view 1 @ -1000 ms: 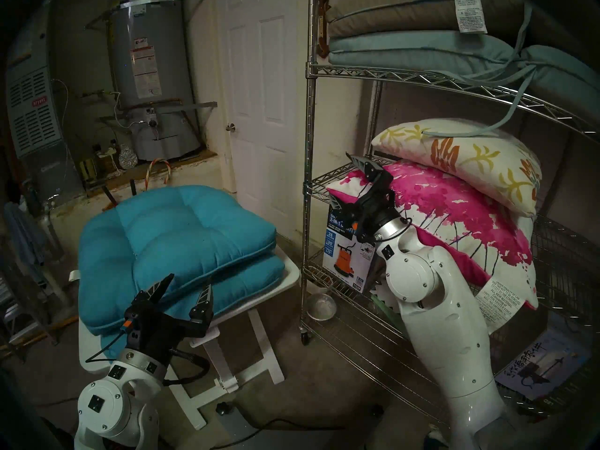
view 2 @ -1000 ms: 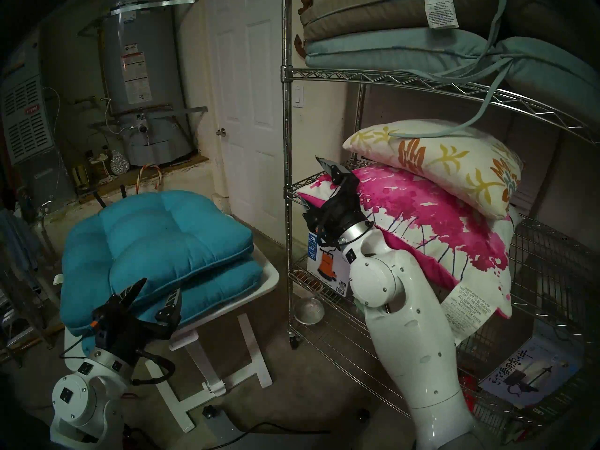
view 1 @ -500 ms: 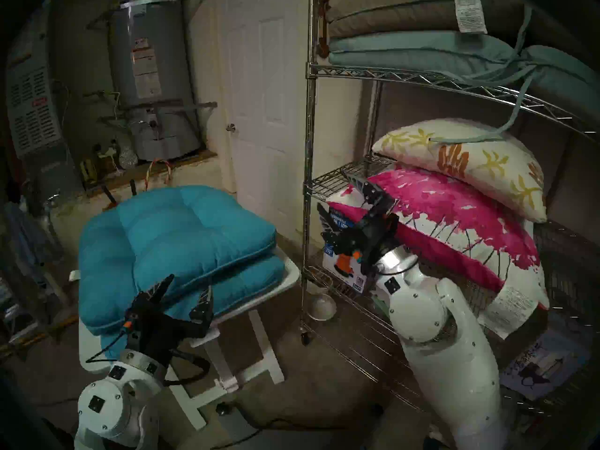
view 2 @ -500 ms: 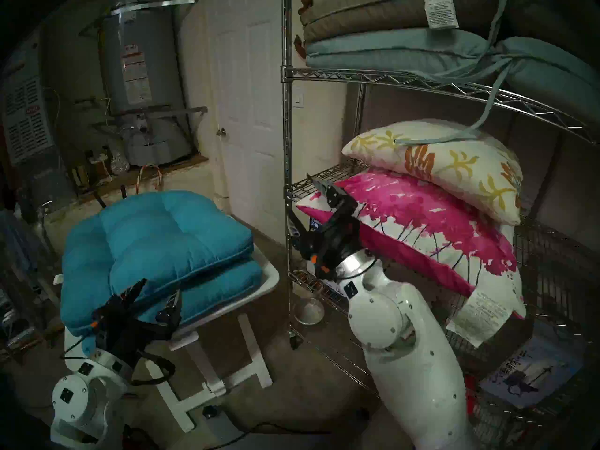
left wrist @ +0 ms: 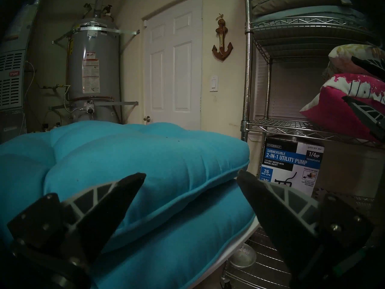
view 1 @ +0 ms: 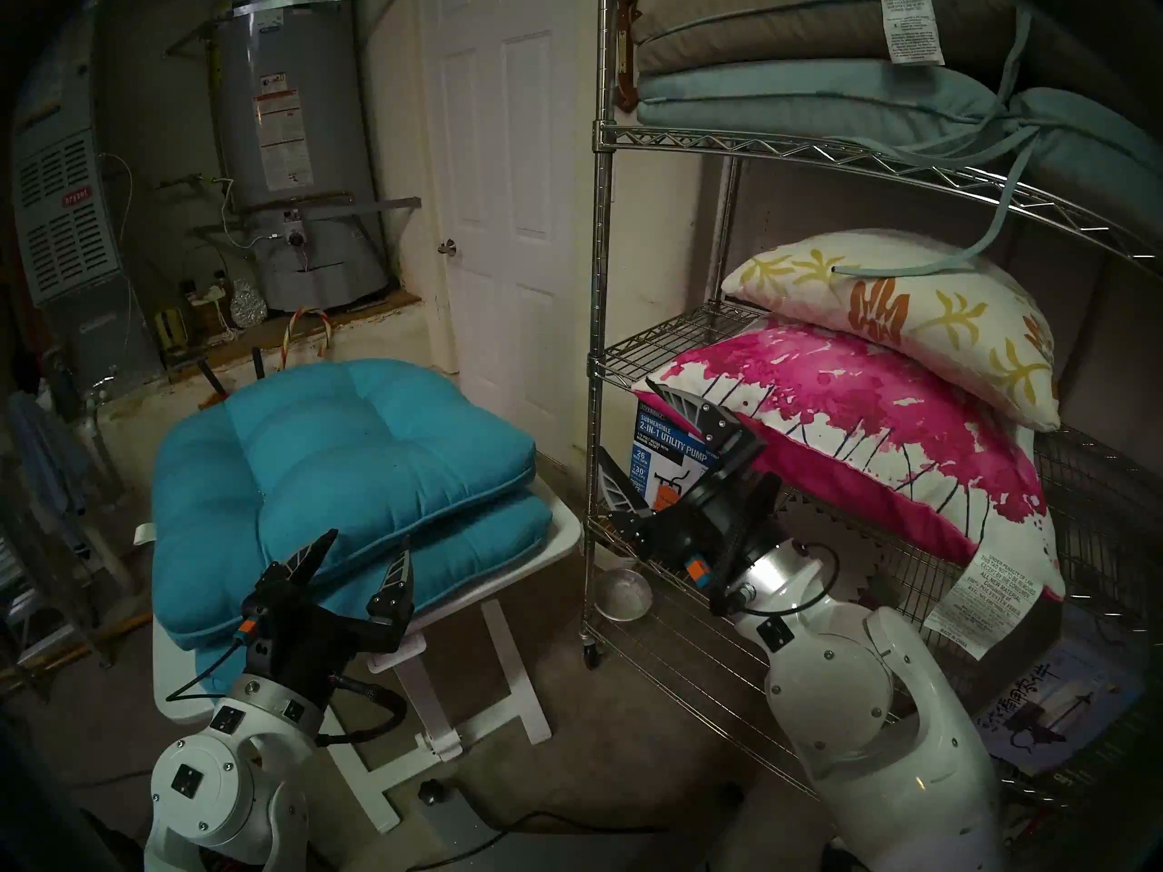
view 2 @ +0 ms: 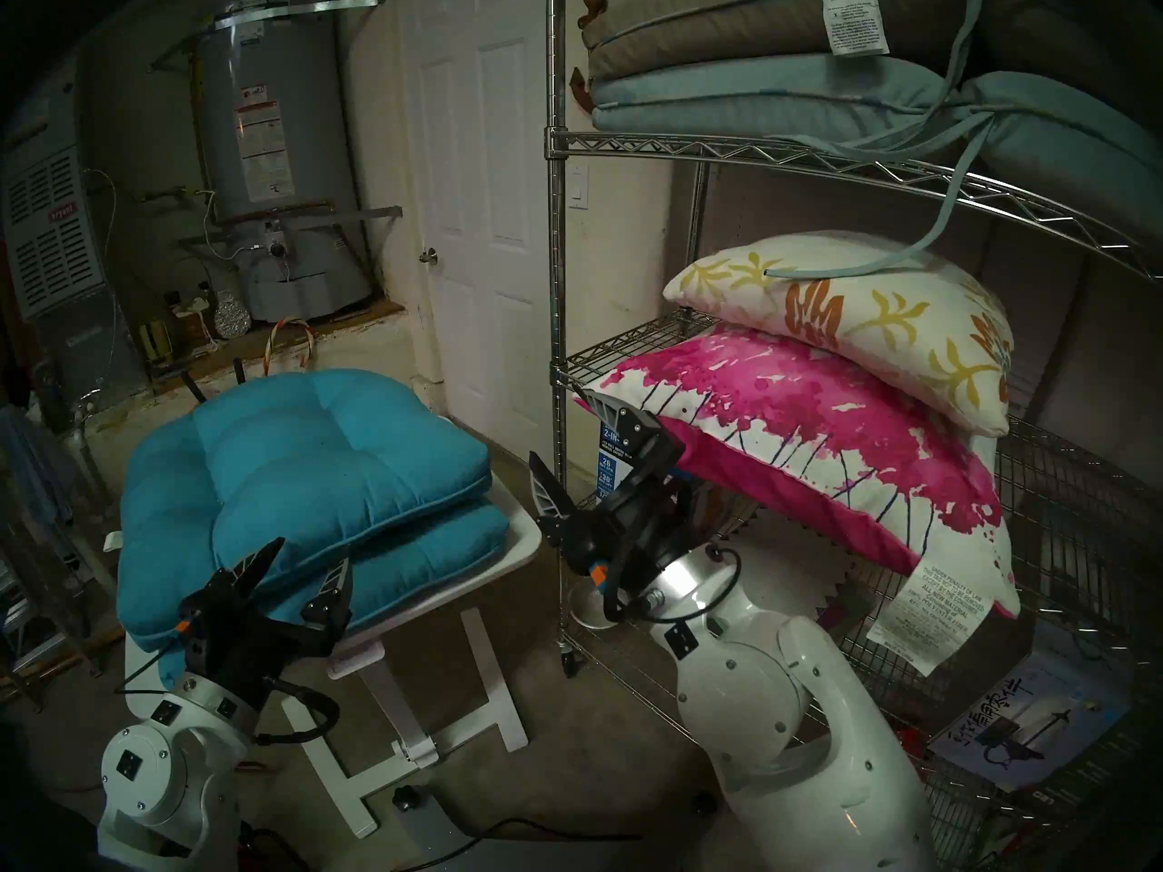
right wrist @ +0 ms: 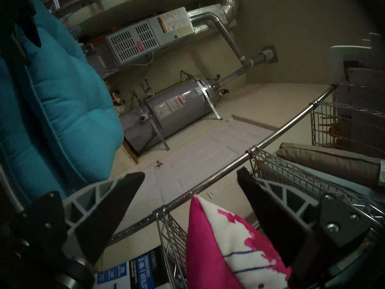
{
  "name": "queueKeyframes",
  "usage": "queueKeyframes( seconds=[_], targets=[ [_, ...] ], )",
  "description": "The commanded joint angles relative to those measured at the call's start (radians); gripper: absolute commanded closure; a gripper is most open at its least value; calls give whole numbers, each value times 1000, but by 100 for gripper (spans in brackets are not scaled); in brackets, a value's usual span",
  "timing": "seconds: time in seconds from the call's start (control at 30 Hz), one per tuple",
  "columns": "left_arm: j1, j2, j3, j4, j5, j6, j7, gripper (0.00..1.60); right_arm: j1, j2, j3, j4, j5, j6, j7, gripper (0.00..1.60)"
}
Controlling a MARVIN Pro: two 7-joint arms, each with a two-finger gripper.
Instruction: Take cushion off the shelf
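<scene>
Taking the chrome wire shelf [view 1: 598, 361] as the landmark: well left of its front post, the left gripper [view 1: 362, 553] hangs with its jaws spread wide and nothing between them, tips just short of the near edge of two stacked teal seat cushions [view 1: 340, 449]. Those cover nearly the whole white folding table [view 1: 554, 537], leaving only a thin bare rim on the shelf side. Between that rim and the post lies a strip of bare floor.

At the post, the right gripper [view 1: 629, 427] is also spread wide and holds nothing; the front corner of the pink splatter-print cushion [view 1: 881, 424] lies behind its upper finger without either finger pressing it. This cushion lies on the middle tier, its front edge overhanging the wire, with a leaf-print pillow [view 1: 912, 323] resting on top.

Under that tier, a utility pump box [view 1: 667, 449] is partly hidden by the gripper. On the tier above, grey and pale-blue seat pads [view 1: 786, 78] are cut off by the frame.
</scene>
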Motion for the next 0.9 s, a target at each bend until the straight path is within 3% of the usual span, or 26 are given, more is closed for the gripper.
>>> queueKeyframes(
  seconds=[0.0, 0.37, 0.4, 0.53, 0.87],
  targets=[
    [-1, 1, -1, -20, 0, -4, -1, 0, -116, 58, 70, -92, 23, 50, -57, 0],
    [-1, 0, -1, -20, 0, -4, -1, 0, -253, 74, 190, -165, 56, 106, -120, 0],
    [-1, 0, -1, -20, 0, -4, -2, 0, -314, 70, 218, -165, 57, 98, -141, 0],
    [-1, 0, -1, -20, 0, -4, -2, 0, -307, 69, 236, -165, 66, 100, -160, 0],
    [-1, 0, -1, -20, 0, -4, -2, 0, -442, 57, 323, -165, 82, 17, -270, 0]
  ],
)
